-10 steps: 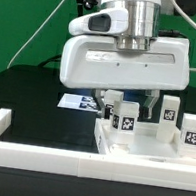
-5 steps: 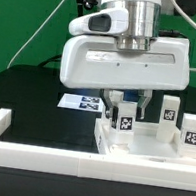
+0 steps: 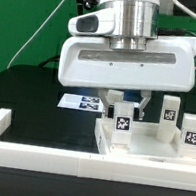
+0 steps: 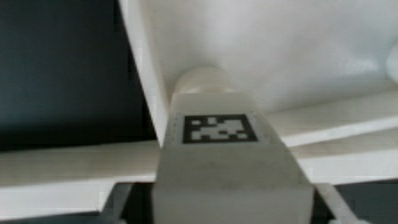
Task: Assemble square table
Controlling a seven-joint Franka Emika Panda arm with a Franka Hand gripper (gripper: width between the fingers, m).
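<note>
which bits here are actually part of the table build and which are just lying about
Part of the job:
- square tabletop
- leg between the end effector fingers
- two more legs standing upright at the exterior view's right

Just there:
- marker board
- low white wall

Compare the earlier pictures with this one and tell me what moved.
The arm's white head has turned slightly in the exterior view, and the tool with it, while it keeps its hold around the tagged leg standing on the table top. The two other legs, the marker board and the white wall stayed put.
</note>
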